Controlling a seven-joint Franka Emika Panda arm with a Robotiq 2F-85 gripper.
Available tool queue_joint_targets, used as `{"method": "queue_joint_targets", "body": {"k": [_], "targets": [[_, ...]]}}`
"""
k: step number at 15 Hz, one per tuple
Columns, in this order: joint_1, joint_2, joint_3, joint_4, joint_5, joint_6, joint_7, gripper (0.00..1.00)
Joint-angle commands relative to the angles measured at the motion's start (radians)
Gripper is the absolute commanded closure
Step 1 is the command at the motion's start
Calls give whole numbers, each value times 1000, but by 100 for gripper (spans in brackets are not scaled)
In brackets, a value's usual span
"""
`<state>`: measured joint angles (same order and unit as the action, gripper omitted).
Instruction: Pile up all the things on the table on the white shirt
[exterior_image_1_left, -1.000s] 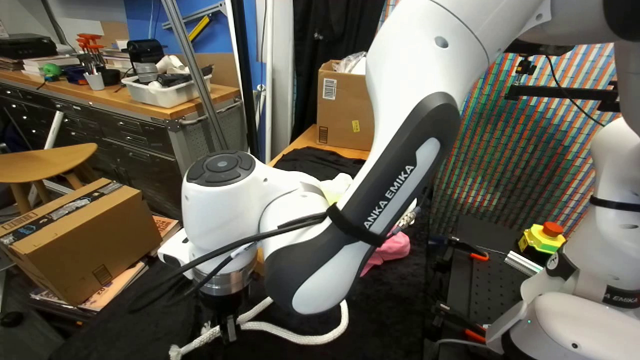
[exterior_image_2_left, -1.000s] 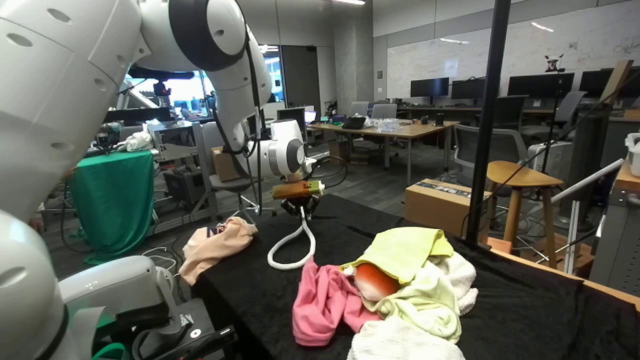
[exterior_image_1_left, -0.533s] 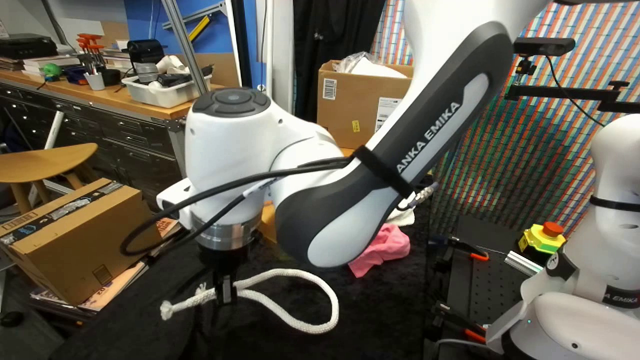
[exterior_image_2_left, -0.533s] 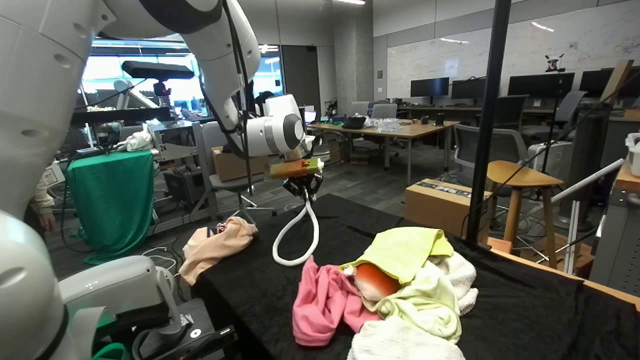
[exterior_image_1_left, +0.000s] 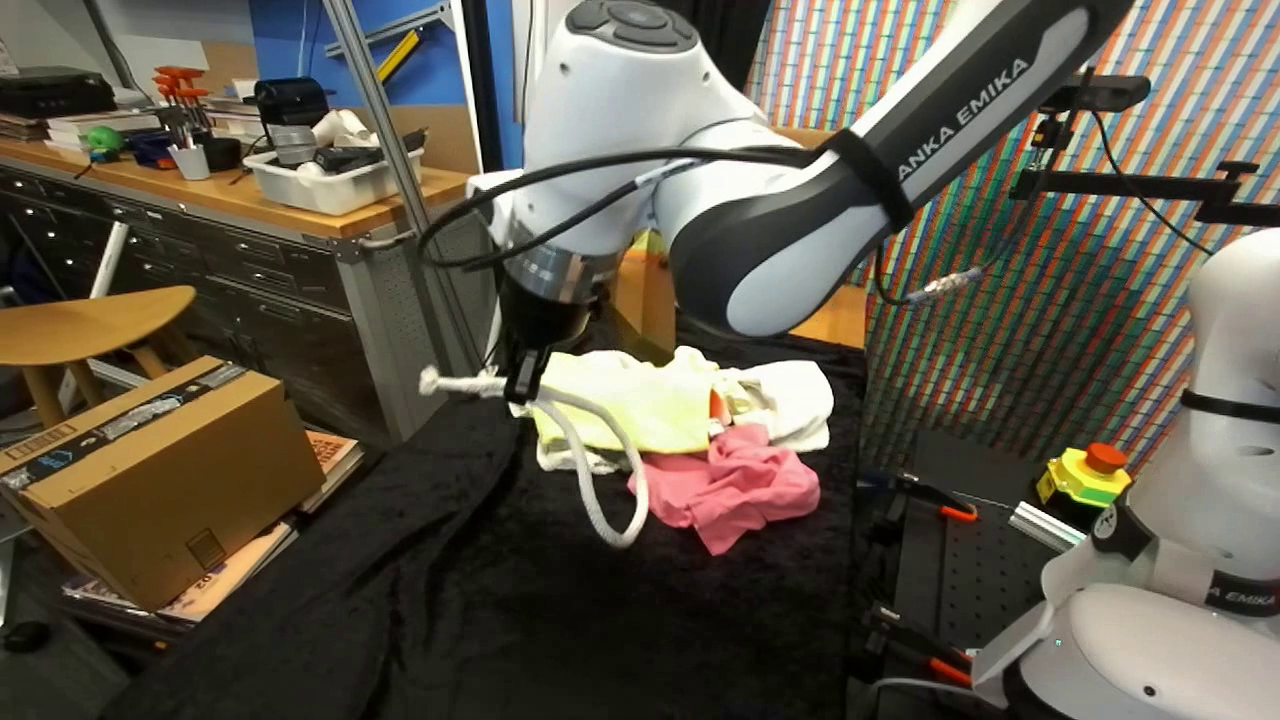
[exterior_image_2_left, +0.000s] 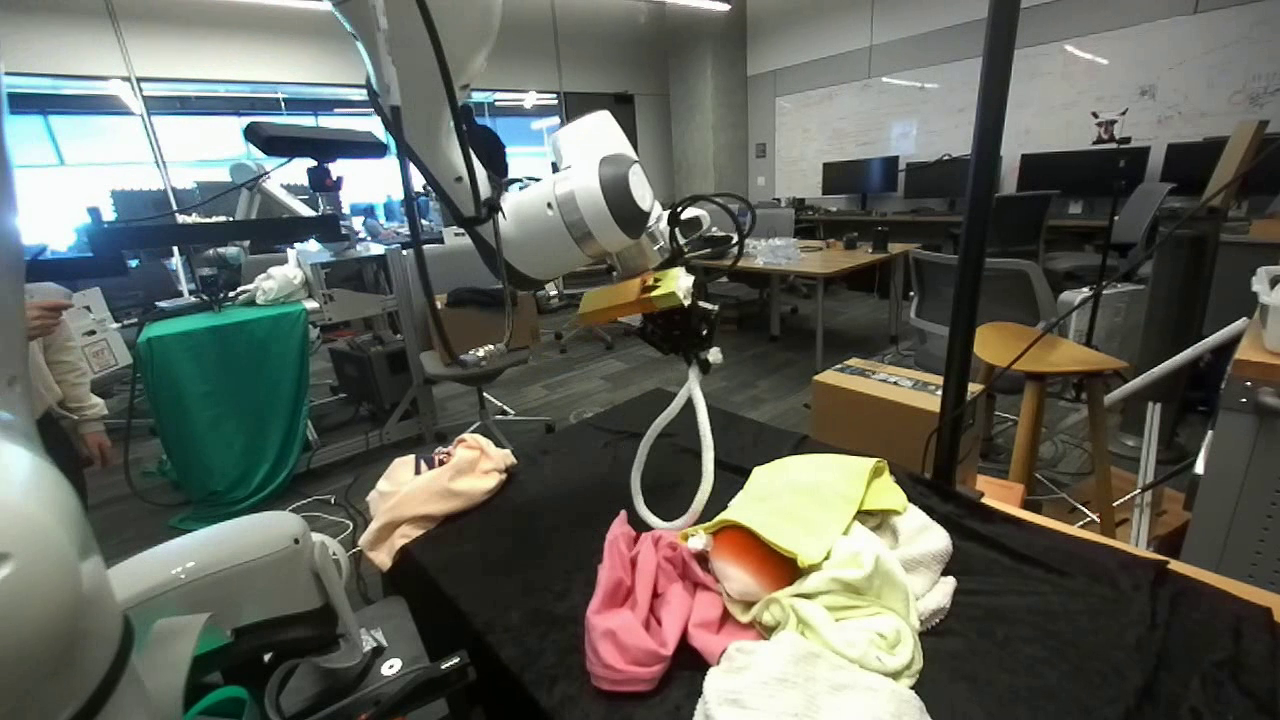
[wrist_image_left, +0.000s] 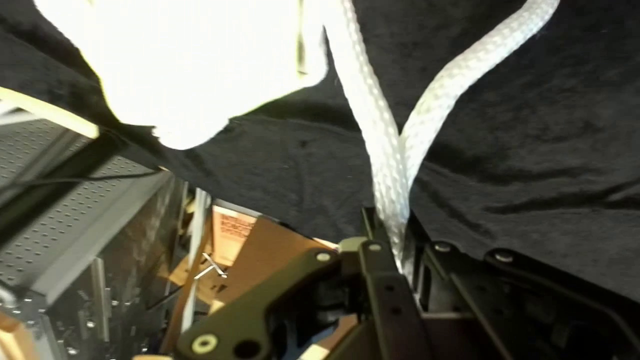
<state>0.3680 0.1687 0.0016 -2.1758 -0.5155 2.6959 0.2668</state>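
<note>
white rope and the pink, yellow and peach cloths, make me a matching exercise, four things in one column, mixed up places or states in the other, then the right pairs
Things
1. white rope
2. pink cloth
3. yellow cloth
4. peach cloth

Places or states
A. draped partly over a red-and-white object
B. lying apart from the other cloths, bearing dark print
C. bunched up beside the red-and-white object
D. held in the hand, its loop hanging down

Right pairs
1-D
2-C
3-A
4-B
</note>
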Motion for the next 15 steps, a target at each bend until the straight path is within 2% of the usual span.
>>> {"method": "queue_joint_targets", "body": {"k": [1,5,8,11,13,14,15], "targets": [[-58,-127,-90,-100,-140,54,151,95],[-122,-137,-180,-88,-345,34,362,95],[-146,-119,-213,-96,-407,7,444,95],[-142,-110,-210,-140,-372,-28,431,95],[-133,-110,-193,-181,-312,-68,392,95],[-198,-113,-113,-200,-274,-94,369,95],[-201,-108,-96,-211,-242,-111,360,95]]}}
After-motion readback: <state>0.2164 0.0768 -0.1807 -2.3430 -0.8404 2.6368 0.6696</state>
